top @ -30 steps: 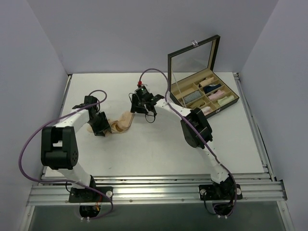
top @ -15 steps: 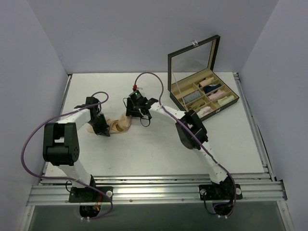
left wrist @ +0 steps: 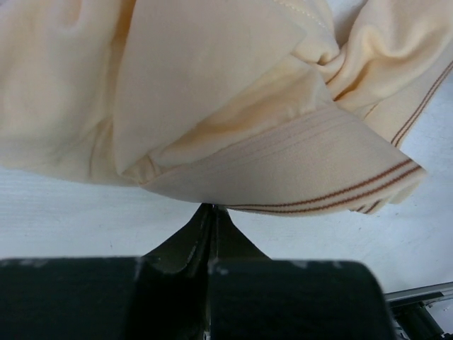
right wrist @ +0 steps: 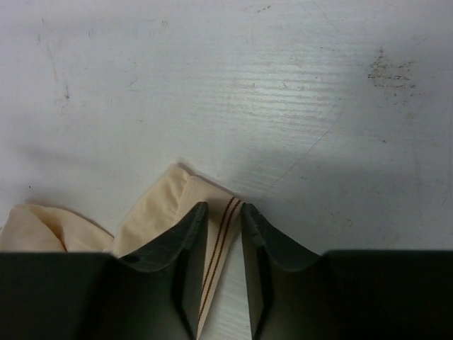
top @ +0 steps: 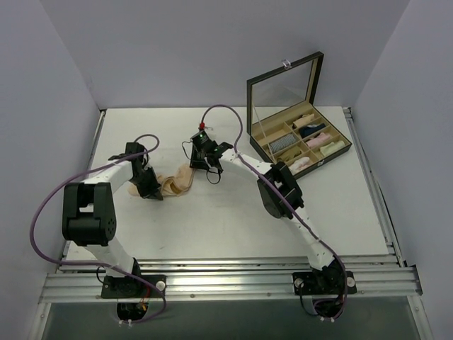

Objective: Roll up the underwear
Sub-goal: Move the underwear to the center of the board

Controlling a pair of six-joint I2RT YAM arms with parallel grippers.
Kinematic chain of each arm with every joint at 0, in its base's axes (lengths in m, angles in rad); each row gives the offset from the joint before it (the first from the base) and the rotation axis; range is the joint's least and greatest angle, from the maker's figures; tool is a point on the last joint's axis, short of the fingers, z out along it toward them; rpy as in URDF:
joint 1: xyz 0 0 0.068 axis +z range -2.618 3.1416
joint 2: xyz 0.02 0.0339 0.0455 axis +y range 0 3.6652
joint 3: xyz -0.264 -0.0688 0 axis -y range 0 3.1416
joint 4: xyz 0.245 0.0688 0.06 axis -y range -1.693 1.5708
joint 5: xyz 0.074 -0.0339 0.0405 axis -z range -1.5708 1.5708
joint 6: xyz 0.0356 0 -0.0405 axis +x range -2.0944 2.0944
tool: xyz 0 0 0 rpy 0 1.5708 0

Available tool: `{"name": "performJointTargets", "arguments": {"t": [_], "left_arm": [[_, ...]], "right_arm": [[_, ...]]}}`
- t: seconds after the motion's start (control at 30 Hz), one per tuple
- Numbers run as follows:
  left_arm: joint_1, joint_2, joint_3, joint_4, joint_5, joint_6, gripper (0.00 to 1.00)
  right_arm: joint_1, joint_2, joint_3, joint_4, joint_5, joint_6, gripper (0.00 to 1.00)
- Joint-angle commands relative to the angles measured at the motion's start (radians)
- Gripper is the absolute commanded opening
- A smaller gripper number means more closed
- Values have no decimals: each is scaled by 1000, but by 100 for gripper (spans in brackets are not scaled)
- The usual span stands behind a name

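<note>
Crumpled pale peach-beige cloth underwear [top: 175, 182] left of frame centre on white table [top: 233, 212]. Left gripper [left wrist: 210, 216] clamped on its lower edge. Right gripper [right wrist: 220, 214] pinches striped corner at right end.

Left pincer [left wrist: 210, 244] closed on cloth; right pincer [right wrist: 221, 234] nearly closed, pinching cloth.

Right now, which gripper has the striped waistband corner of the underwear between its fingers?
The right gripper: its fingers straddle the brown-striped corner of the underwear. The left gripper is pinched shut at the cloth's lower edge, stripes off to the side.
</note>
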Motion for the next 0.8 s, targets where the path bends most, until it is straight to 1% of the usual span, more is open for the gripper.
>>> {"name": "performJointTargets", "arguments": {"t": [0.0,0.03,0.07,0.1,0.17,0.23,0.27,0.3,0.4,0.5,0.6,0.77], "left_arm": [[3,-74,-8,-3,22,-11,2],[3,-80,-9,-4,22,-14,2],[3,-91,-12,-6,25,-16,2],[3,-95,-17,-11,28,-17,2],[2,-115,-21,-17,34,-23,2],[-31,-129,3,-41,20,-16,2],[-52,-138,21,-57,3,-13,2],[-99,-141,41,-87,-20,-14,2],[-179,-152,107,-122,-15,-48,2],[-231,-190,141,-144,-21,-86,2],[-291,-246,149,-167,-40,-123,2],[-380,-334,143,-202,-72,-166,2]], "right_arm": [[2,27,-15,-39,15,31,20],[2,22,-22,-39,15,40,10],[-3,18,-29,-37,15,40,2],[-4,13,-38,-42,15,40,0],[-18,-21,-75,-44,32,33,0],[-38,-82,-138,-42,41,25,0],[-61,-109,-162,-45,56,11,0],[-76,-139,-189,-48,66,1,0],[-127,-305,-304,-47,90,-41,0],[-153,-409,-419,-48,121,-82,0],[-155,-577,-520,-69,170,-117,0],[-158,-725,-640,-106,199,-134,0]]}}
